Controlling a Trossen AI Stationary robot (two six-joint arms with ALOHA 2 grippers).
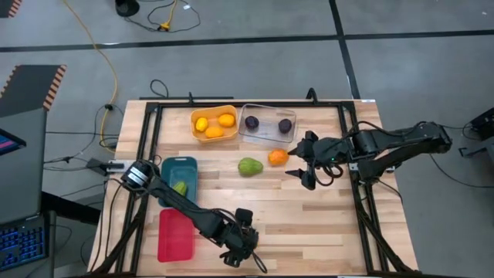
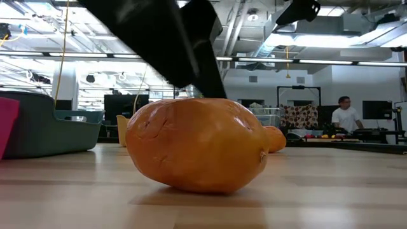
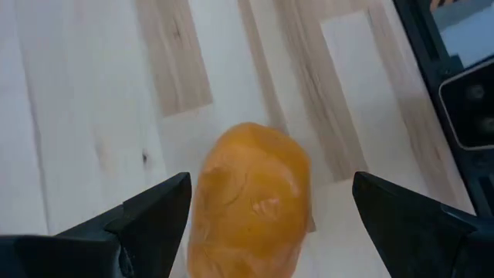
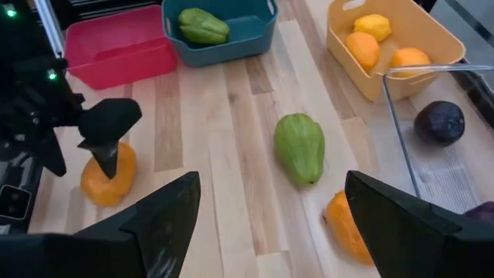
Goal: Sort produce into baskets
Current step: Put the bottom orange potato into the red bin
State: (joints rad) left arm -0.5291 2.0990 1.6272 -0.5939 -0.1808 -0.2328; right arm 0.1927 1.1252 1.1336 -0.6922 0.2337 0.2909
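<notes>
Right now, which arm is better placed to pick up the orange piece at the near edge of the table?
Left. The left gripper hangs directly over that orange piece, jaws open either side. The right gripper is far across the table.

Left claw [image 3: 266, 208] and right claw [image 4: 270, 216] agape.

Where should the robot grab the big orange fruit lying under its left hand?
Grab the orange fruit across its fat middle, coming straight down from above. It lies on its side on the table, and the left hand is open with one finger on each side, so closing there probably holds best.
</notes>
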